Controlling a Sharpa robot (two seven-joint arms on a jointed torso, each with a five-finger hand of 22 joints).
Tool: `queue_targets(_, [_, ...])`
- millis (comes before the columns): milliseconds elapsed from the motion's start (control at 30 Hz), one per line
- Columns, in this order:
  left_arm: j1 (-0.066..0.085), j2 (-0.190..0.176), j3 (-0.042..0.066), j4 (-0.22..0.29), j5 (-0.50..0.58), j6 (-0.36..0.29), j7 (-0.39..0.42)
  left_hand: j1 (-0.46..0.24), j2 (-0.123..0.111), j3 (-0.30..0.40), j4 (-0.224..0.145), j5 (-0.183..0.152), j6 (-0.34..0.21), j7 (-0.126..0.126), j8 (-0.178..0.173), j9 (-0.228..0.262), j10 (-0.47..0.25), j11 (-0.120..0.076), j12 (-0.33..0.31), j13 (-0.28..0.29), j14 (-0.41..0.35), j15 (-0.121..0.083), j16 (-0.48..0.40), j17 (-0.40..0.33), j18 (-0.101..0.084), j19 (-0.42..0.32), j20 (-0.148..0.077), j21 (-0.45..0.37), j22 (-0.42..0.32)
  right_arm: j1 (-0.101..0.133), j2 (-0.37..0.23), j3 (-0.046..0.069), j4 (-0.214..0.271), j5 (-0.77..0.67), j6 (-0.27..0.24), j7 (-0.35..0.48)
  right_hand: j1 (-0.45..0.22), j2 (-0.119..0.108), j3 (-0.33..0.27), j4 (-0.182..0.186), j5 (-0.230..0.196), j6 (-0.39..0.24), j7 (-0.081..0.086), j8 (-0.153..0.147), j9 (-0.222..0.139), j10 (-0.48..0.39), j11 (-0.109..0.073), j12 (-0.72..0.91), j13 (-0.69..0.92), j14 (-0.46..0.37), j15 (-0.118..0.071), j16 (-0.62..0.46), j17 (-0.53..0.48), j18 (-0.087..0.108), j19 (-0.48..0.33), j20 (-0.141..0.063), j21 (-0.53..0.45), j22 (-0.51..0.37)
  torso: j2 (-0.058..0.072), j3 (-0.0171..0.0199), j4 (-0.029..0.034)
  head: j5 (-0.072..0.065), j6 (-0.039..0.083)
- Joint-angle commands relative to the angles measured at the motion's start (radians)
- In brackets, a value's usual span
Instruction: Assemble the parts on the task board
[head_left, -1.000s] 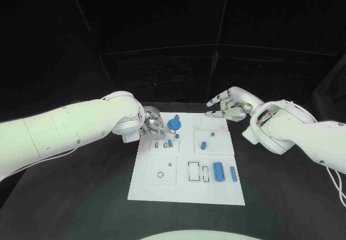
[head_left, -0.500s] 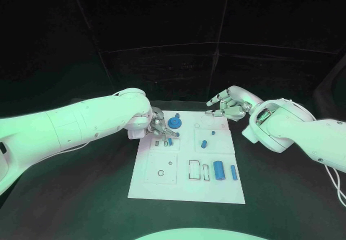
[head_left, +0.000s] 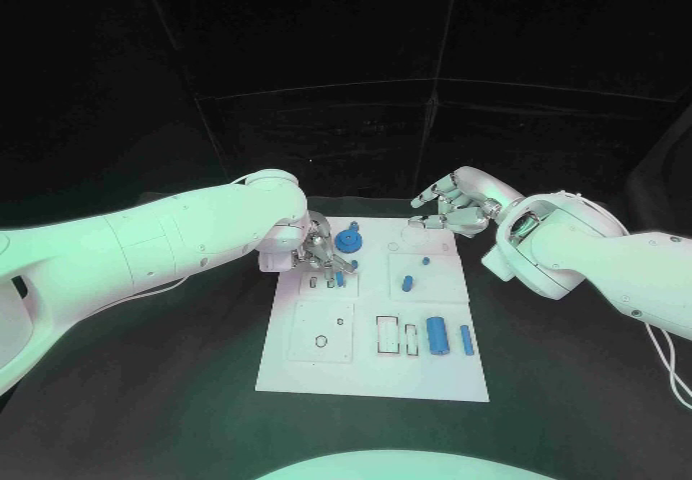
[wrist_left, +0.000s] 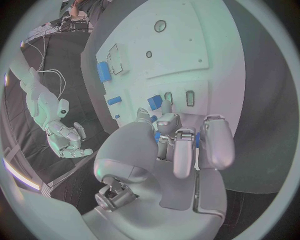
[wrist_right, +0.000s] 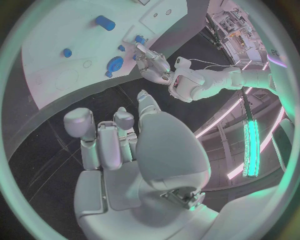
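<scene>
The white task board (head_left: 368, 375) lies in the middle of the black table. A blue gear-shaped part (head_left: 348, 243) sits at its far end. My left hand (head_left: 315, 250) hovers just beside the gear, fingers curled down over the board's far left corner. In the left wrist view, blue shows between the fingers (wrist_left: 177, 145); whether they grip anything I cannot tell. A small blue peg (head_left: 336, 276) stands near two narrow slots (wrist_left: 189, 98). My right hand (head_left: 451, 208) hangs past the board's far right corner, fingers apart and holding nothing.
Two blue cylinders (head_left: 436, 336) (head_left: 467, 340) lie at the board's near right, beside a rectangular recess (head_left: 389, 338). A short blue part (head_left: 408, 283) sits mid-board and a small ring (head_left: 320, 346) at the near left. Bare black table surrounds the board.
My left arm has swung further in over the table, and its hand has shifted a little towards the gear. The right hand has hardly moved.
</scene>
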Motion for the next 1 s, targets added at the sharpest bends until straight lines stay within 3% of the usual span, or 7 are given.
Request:
queue_targets(33, [0.002, 0.005, 0.0, -0.002, 0.002, 0.033, -0.01, 0.009, 0.003, 0.001, -0.004, -0.002, -0.008, 0.001, 0.006, 0.002, -0.007, 0.002, -0.003, 0.0, 0.107, -0.006, 0.003, 0.263, -0.006, 0.002, 0.003, 0.003, 0.0, 0.002, 0.002, 0.001, 0.0, 0.0, 0.006, 0.0, 0.007, 0.003, -0.006, 0.001, 0.003, 0.007, -0.001, 0.002, 0.0, -0.008, -0.002, -0.005, -0.001, 0.034, -0.007, -0.004, -0.001, 0.017, -0.007, -0.002, -0.006, -0.001, -0.001, 0.0003, 0.0006, 0.0, -0.003])
queue_targets(1000, [0.002, 0.032, 0.0, -0.023, 0.002, 0.054, -0.008, 0.066, 0.009, 0.037, -0.023, -0.001, -0.024, 0.0, 0.027, 0.033, -0.003, 0.002, 0.001, 0.009, 0.107, -0.006, 0.003, 0.263, -0.006, 0.002, 0.004, 0.008, 0.009, 0.002, 0.015, 0.001, -0.013, 0.0, 0.012, 0.0, 0.008, 0.008, -0.011, 0.007, 0.02, 0.009, -0.001, 0.004, 0.0, -0.007, -0.003, -0.004, -0.004, 0.035, -0.008, -0.007, -0.003, 0.017, -0.007, -0.003, -0.01, -0.005, 0.0, 0.0013, 0.0, 0.0, -0.012])
